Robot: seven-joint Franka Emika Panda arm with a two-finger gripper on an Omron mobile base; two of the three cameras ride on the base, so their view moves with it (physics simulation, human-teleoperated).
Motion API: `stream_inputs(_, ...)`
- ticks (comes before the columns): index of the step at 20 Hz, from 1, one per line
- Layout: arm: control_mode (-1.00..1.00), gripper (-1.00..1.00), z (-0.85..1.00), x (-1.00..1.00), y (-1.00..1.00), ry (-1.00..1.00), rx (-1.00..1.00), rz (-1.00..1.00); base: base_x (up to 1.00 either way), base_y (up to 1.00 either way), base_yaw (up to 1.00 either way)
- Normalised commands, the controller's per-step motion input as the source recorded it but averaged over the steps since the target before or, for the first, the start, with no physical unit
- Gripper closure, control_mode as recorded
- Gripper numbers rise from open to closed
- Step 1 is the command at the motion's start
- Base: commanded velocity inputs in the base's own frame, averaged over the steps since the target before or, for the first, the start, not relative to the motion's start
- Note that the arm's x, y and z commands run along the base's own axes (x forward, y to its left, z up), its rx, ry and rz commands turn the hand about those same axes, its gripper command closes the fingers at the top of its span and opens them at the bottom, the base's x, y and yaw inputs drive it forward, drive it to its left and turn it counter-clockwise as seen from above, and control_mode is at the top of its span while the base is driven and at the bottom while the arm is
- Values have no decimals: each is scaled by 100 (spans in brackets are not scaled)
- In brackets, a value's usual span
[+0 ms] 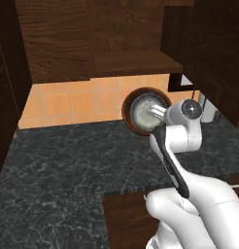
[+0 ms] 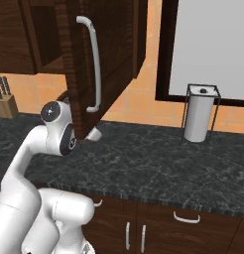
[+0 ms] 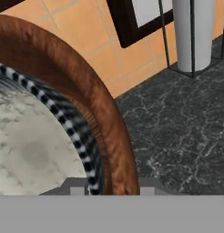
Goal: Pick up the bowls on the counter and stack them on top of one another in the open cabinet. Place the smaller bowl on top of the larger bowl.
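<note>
Fingers (image 3: pixel 104 187) seemingly grip nested bowls' (image 1: pixel 146 111) rims.

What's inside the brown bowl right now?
The smaller bowl, pale and speckled, sits nested inside the larger bowl. The gripper straddles their rims at one side. The brown bowl's floor is covered by the pale bowl.

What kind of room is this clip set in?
A rendered kitchen, most likely: a dark marble counter under wood wall cabinets, an orange tiled wall, a knife block and a paper towel holder.
</note>
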Motion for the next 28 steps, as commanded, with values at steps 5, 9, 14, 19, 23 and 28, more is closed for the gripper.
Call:
stream_inputs(5,-100,100,100,-24,11,-16,-1,7,0,0,0)
stream_inputs(9,-100,100,100,-19,11,-13,-2,5,0,0,0)
stream_inputs(14,-100,100,100,-26,5,-10,-1,7,0,0,0)
stream_inputs(19,-100,100,97,-2,5,3,-8,5,0,0,0)
stream_inputs(23,-100,100,46,17,0,28,-21,-4,0,0,0)
stream_inputs(28,-100,100,30,-2,0,9,-17,-9,0,0,0)
